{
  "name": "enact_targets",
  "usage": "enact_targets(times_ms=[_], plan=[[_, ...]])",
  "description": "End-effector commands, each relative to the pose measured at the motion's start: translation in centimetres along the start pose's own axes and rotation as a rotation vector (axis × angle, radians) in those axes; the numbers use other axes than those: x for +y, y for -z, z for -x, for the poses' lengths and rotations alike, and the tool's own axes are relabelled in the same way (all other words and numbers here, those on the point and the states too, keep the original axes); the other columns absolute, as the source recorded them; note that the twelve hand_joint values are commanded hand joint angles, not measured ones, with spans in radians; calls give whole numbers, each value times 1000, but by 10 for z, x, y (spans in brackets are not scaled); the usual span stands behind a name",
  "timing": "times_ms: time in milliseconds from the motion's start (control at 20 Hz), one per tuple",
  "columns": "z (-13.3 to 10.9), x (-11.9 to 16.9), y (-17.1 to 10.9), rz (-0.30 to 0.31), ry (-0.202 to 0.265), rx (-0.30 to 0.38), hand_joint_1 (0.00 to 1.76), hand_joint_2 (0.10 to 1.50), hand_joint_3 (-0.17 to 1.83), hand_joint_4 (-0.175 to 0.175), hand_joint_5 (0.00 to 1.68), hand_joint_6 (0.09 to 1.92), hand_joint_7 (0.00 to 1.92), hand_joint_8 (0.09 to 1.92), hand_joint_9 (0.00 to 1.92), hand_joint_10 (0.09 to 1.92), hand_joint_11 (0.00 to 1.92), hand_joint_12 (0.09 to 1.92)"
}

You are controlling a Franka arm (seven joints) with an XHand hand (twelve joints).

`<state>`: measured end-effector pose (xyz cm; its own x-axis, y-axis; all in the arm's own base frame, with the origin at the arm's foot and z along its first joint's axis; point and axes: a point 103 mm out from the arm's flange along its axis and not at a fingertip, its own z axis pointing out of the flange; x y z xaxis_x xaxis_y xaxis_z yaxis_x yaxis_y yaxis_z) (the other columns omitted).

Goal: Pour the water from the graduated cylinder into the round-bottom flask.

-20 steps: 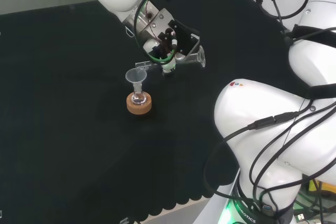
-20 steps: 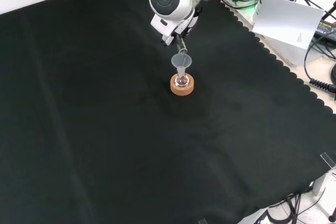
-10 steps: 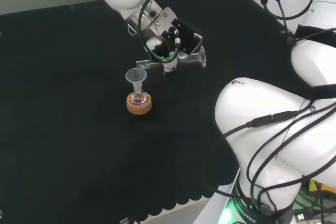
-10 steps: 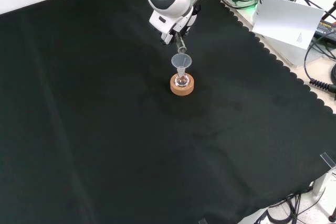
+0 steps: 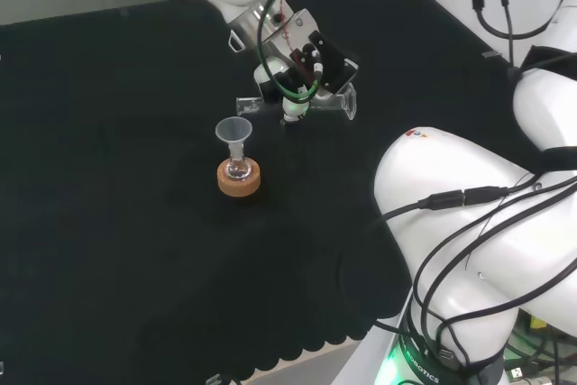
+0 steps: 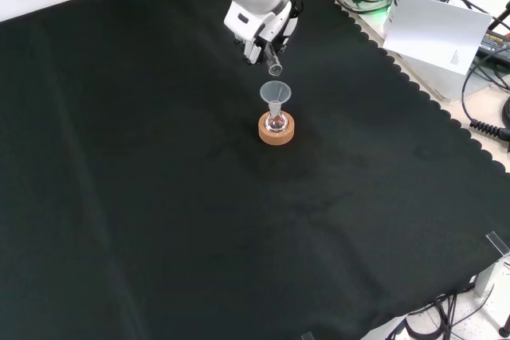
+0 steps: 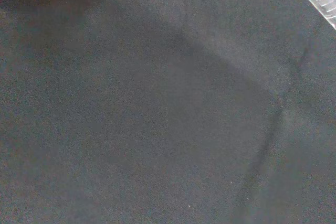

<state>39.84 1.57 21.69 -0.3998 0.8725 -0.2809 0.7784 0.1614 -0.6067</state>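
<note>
One graduated cylinder (image 5: 293,104), one funnel (image 5: 233,132), one round-bottom flask (image 5: 237,169), one cork ring (image 5: 239,179), one hand (image 5: 302,65).

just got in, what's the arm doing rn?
The robot hand holds a clear graduated cylinder lying roughly level in the head view, its mouth near a clear funnel. The funnel sits in a small round-bottom glass flask on a cork ring stand on the black cloth. Whether water is flowing can't be seen.
</note>
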Motion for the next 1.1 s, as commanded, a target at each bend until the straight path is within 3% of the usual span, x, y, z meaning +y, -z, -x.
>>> enact_targets(times_ms=[50, 300, 600, 1100], plan=[[1, -5, -3, 187, 67, 145, 1239, 1171, 0, -175, 860, 1175, 886, 1178, 1425, 169, 1220, 733], [12, -8, -8, 288, 95, 269, 1239, 1171, 0, -175, 860, 1175, 886, 1178, 1425, 168, 1220, 732], [25, -4, -12, 344, 141, 418, 1239, 1171, 0, -175, 860, 1176, 886, 1178, 1426, 167, 1221, 732], [30, 8, -11, 423, 185, 491, 1238, 1171, 0, -175, 859, 1177, 885, 1180, 1427, 166, 1220, 731]])
